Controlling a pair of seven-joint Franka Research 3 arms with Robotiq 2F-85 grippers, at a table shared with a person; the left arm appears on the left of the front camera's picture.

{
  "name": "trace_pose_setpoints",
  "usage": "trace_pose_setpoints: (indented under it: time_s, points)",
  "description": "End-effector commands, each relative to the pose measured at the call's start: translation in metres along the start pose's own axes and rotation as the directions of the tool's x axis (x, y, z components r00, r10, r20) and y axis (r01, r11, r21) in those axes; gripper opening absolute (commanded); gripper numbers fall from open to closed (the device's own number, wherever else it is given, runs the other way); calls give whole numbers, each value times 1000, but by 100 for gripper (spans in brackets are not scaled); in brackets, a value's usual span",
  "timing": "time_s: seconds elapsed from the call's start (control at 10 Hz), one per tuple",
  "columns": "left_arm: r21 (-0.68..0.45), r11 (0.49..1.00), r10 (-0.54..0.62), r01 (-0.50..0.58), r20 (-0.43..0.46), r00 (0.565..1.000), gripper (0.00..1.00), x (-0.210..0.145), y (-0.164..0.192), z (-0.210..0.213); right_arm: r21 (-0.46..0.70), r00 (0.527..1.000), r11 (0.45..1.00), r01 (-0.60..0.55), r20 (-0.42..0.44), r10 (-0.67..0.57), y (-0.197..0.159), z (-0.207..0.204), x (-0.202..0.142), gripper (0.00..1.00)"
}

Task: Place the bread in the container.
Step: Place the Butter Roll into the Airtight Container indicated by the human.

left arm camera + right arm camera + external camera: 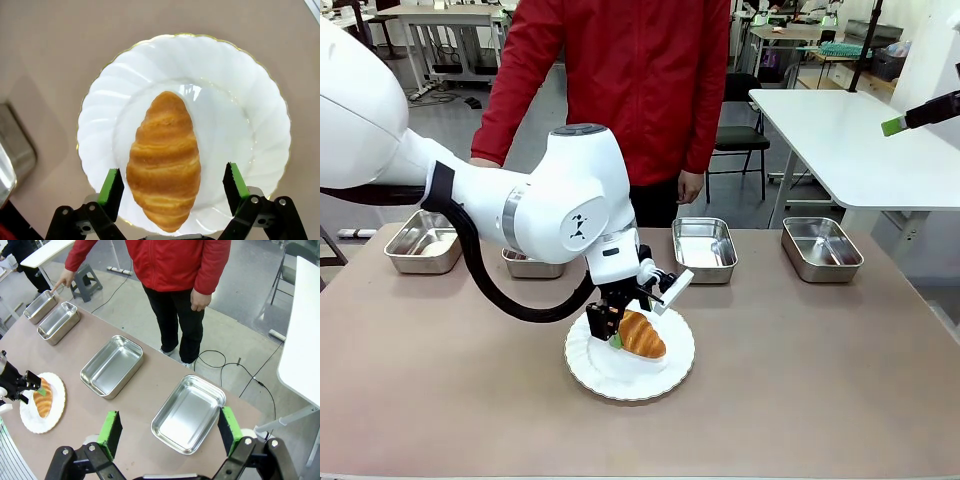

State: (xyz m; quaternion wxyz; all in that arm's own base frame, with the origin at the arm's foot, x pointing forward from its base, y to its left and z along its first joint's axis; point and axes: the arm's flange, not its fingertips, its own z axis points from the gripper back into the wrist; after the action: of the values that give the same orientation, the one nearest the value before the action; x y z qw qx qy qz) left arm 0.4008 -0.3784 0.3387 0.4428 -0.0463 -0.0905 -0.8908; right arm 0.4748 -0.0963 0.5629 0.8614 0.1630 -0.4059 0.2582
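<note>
**Operator:** What does the front view give me?

**Spotter:** Your croissant (pixel 642 335) lies on the white plate (pixel 672 372), near the middle of the table (pixel 820 380). Your left gripper (pixel 632 325) is down at it, one finger on each side. Four steel pans stand in a row along the far edge: the leftmost pan (pixel 423 243), the second pan (pixel 530 266) partly behind your arm, the third pan (pixel 704 248) and the fourth pan (pixel 822 248). A person (pixel 620 80) in a red jacket stands behind them.

**Operator:** And the left wrist view?

**Spotter:** Your left gripper is spread wide. Its green pads (pixel 111 181) flank the croissant's near end, with a gap of plate showing on both sides. Nothing is gripped.

**Operator:** The right wrist view?

**Spotter:** Your right gripper (pixel 170 425) hangs open above the table, holding nothing, with the fourth pan between its fingers in the picture. The croissant sits on the plate well off to the left. The person's hand (pixel 62 281) points a finger down at the corner of the leftmost pan.
</note>
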Motion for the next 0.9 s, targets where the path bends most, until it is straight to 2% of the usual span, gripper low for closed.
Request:
trace_pose_setpoints:
  time_s: [0.0, 0.3, 0.8]
  points:
    - [-35, 999, 7, -7, -18, 1000, 100, 1, 2, -2, 10, 1000, 1000, 2, 14, -2, 0, 1, -1, 100]
    - [-35, 999, -15, 12, -66, 998, 100, 2, 1, -16, 10, 1000, 1000, 2, 14, -2, 0, 1, -1, 100]
    - [-42, 998, -41, 39, -64, 997, 100, 0, 2, -30, 10, 1000, 1000, 2, 14, -2, 0, 1, -1, 100]
